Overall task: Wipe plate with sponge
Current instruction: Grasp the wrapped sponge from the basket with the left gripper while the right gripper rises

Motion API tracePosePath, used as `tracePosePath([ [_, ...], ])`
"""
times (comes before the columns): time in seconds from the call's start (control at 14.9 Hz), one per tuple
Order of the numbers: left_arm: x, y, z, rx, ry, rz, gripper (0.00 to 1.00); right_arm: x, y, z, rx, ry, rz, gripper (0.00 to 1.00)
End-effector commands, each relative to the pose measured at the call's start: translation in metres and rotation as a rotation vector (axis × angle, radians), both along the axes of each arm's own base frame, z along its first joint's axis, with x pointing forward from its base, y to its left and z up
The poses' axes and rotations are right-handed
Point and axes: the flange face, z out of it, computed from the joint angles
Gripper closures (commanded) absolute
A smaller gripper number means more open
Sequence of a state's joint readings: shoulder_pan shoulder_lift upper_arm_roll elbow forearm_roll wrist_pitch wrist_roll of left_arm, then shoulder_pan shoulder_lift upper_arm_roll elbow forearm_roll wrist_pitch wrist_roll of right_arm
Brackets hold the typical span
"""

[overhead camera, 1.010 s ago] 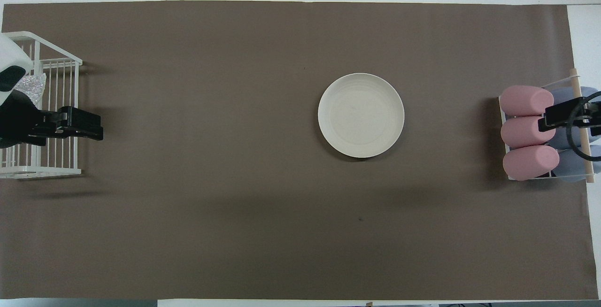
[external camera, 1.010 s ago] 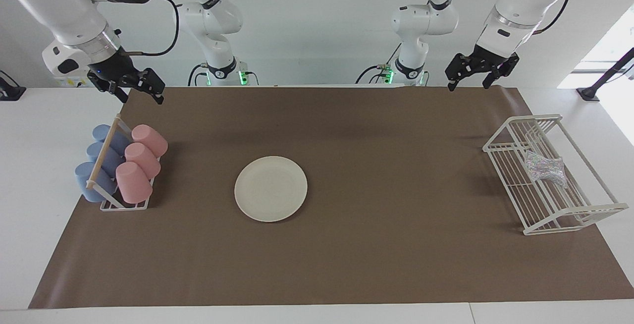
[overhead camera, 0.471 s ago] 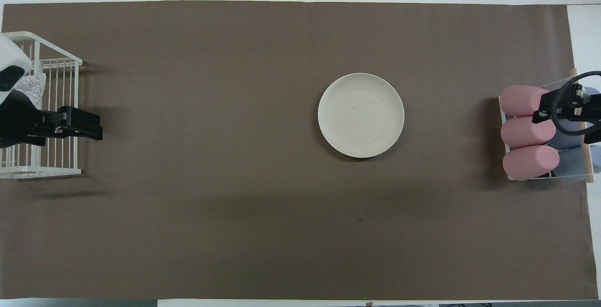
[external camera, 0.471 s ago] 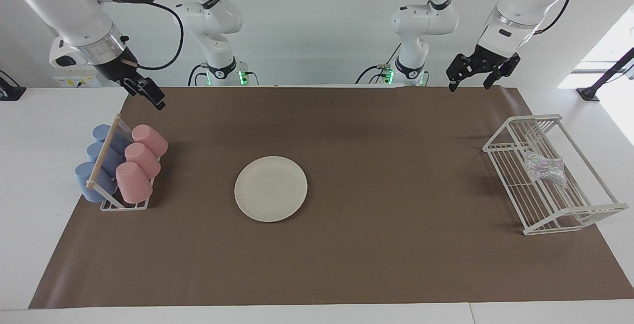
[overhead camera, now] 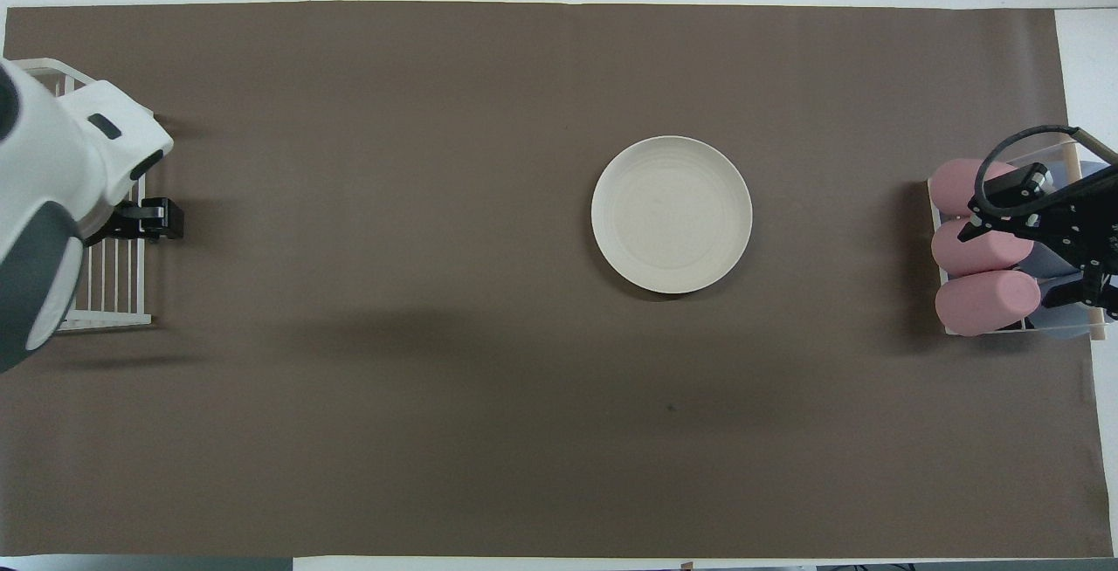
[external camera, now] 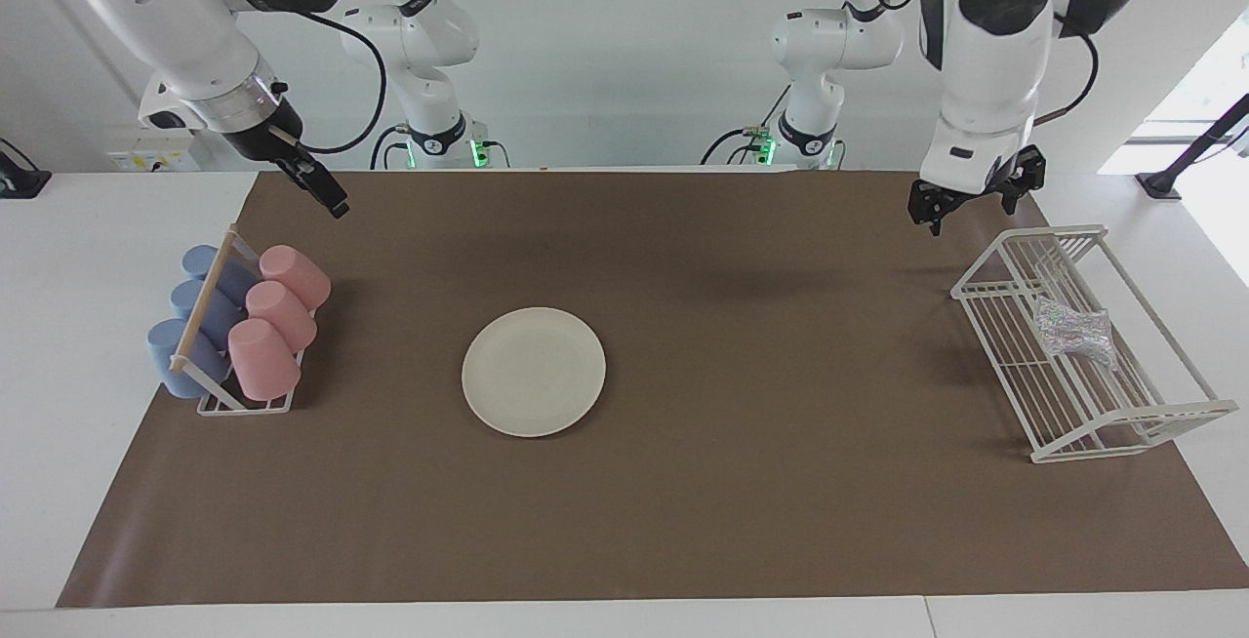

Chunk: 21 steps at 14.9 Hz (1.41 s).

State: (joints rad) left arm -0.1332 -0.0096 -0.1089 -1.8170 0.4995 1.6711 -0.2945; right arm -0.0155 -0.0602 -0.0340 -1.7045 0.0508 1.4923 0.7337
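While my left tool, fingers apart, hangs over the surface's left end, the sponge lies in the wire rack just below; plate sits mid-surface.

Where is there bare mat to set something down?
Bare mat runs between the plate and the wire rack holding the sponge, and along the edge farthest from the robots. It is crowded at the cup rack.
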Motion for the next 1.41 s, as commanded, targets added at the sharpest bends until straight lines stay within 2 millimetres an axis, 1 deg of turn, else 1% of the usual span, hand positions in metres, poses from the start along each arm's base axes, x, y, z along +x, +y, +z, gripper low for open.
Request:
tracePosePath([
  [0.0, 0.021, -0.019, -0.064, 0.208, -0.014, -0.050, 0.00, -0.009, 0.003, 0.000, -0.035, 0.016, -0.216, 0.00],
  [0.07, 0.027, -0.016, -0.072, 0.254, -0.016, -0.073, 0.00, -0.009, 0.008, 0.001, -0.050, 0.023, -0.317, 0.00],
  [0.13, 0.033, -0.011, -0.082, 0.300, -0.015, -0.095, 0.00, -0.009, 0.019, 0.001, -0.069, 0.029, -0.421, 0.00],
  [0.2, 0.041, -0.006, -0.100, 0.359, 0.004, -0.123, 0.00, -0.009, 0.029, 0.001, -0.086, 0.035, -0.506, 0.00],
  [0.27, 0.048, -0.003, -0.115, 0.422, 0.014, -0.153, 0.00, -0.009, 0.030, 0.003, -0.093, 0.033, -0.561, 0.00],
  [0.4, 0.062, 0.004, -0.138, 0.526, 0.028, -0.198, 0.00, -0.010, 0.051, 0.006, -0.094, 0.026, -0.537, 0.00],
  [0.47, 0.068, 0.009, -0.145, 0.542, 0.023, -0.203, 0.00, -0.013, 0.058, 0.011, -0.092, 0.017, -0.513, 0.00],
  [0.54, 0.075, 0.026, -0.146, 0.544, 0.023, -0.180, 0.00, -0.016, 0.071, 0.012, -0.089, 0.014, -0.468, 0.00],
  [0.61, 0.078, 0.038, -0.146, 0.536, 0.017, -0.169, 0.00, -0.020, 0.077, 0.012, -0.092, 0.031, -0.434, 0.00],
  [0.67, 0.080, 0.038, -0.147, 0.523, 0.005, -0.180, 0.00, -0.024, 0.084, 0.009, -0.100, 0.051, -0.419, 0.00],
  [0.74, 0.083, 0.048, -0.148, 0.517, 0.004, -0.171, 0.00, -0.025, 0.092, 0.010, -0.098, 0.039, -0.420, 0.00],
  [0.81, 0.085, 0.055, -0.147, 0.513, 0.001, -0.163, 0.00, -0.022, 0.093, 0.012, -0.095, 0.023, -0.441, 0.00],
  [0.88, 0.089, 0.055, -0.144, 0.505, -0.016, -0.165, 0.00, -0.019, 0.093, 0.015, -0.087, -0.008, -0.467, 0.00],
  [1.08, 0.094, 0.065, -0.146, 0.496, -0.022, -0.158, 0.10, -0.010, 0.094, 0.017, -0.071, -0.047, -0.499, 0.00],
  [1.14, 0.095, 0.064, -0.146, 0.490, -0.028, -0.166, 0.19, -0.009, 0.091, 0.018, -0.066, -0.043, -0.505, 0.00],
  [1.21, 0.096, 0.064, -0.146, 0.489, -0.029, -0.166, 0.24, -0.008, 0.089, 0.024, -0.061, -0.046, -0.511, 0.00],
  [1.35, 0.096, 0.064, -0.146, 0.488, -0.029, -0.168, 0.50, -0.006, 0.092, 0.030, -0.066, -0.037, -0.506, 0.00],
])
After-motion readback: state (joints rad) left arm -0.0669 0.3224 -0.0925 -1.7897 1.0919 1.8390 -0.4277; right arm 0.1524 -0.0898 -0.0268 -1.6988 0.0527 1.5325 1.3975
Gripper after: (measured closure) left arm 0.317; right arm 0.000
